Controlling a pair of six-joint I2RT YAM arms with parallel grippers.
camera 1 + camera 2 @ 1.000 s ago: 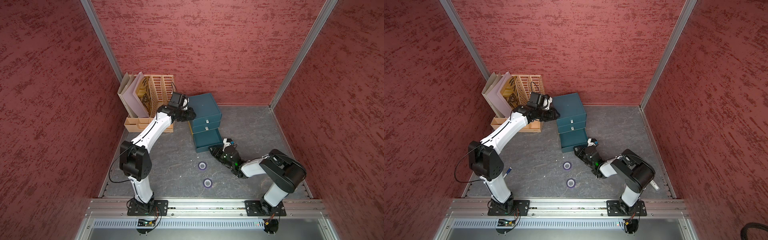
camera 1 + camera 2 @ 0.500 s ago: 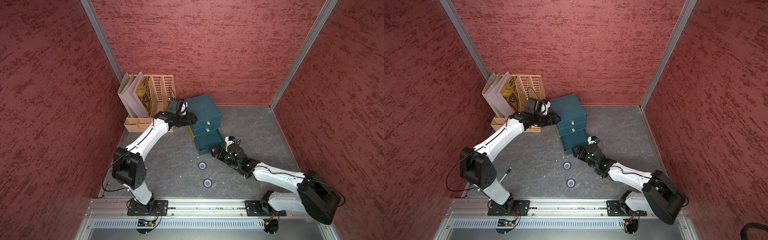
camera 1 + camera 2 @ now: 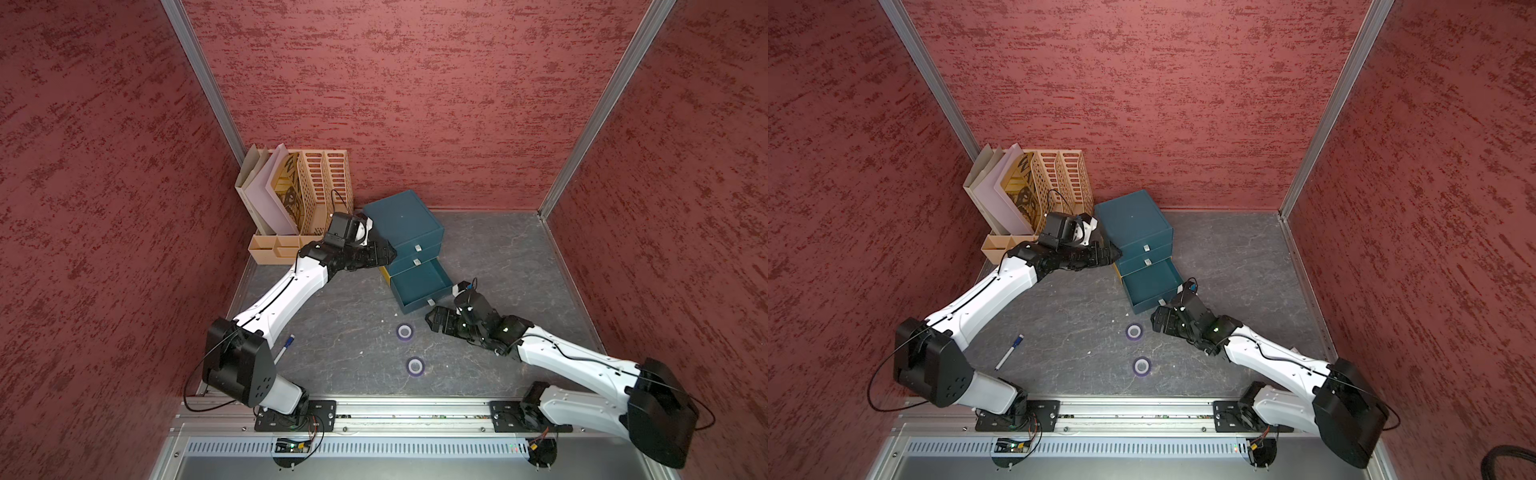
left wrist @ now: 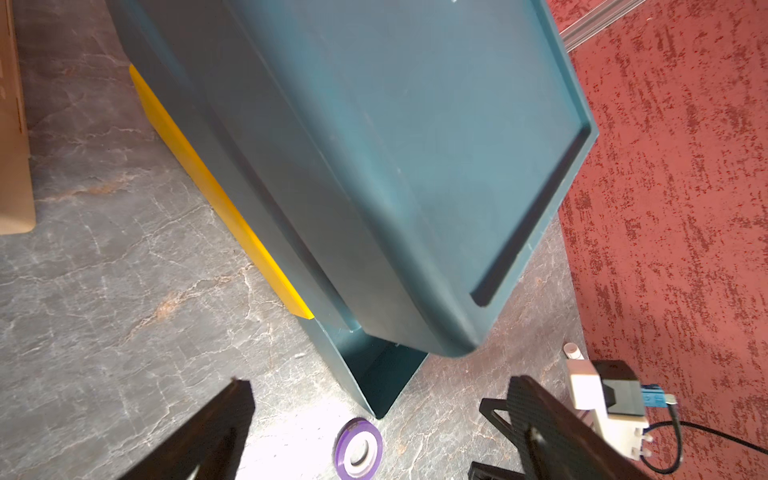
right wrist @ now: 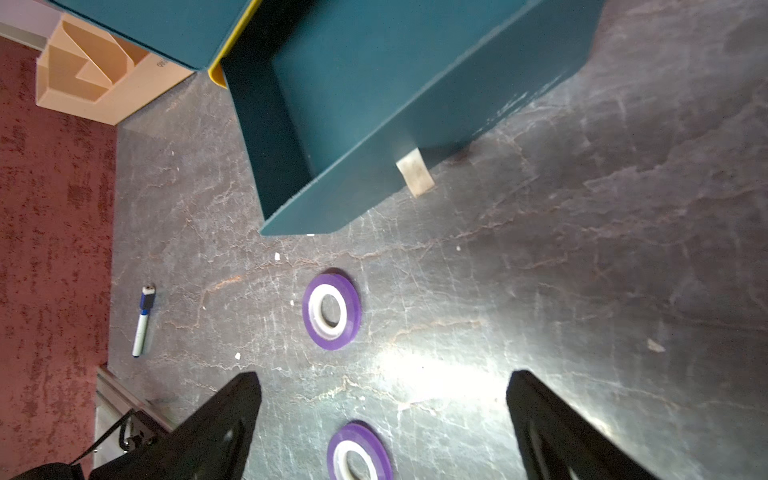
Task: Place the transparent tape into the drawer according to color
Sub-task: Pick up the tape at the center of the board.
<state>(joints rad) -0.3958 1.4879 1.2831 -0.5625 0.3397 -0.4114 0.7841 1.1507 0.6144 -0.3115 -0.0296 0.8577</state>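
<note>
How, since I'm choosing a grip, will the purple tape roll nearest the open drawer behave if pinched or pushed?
That purple tape roll lies flat, so a push probably slides it rather than rolls it. Its glossy rim may slip in a pinch. Thin and hollow-cored, it is likely light.

Left arm (image 3: pixel 286 291) stretched from lower left up to frame centre | left gripper (image 3: pixel 384 255) jaws wide apart, empty | right arm (image 3: pixel 573 361) low, reaching from lower right toward centre | right gripper (image 3: pixel 436 320) jaws wide apart, empty
</note>
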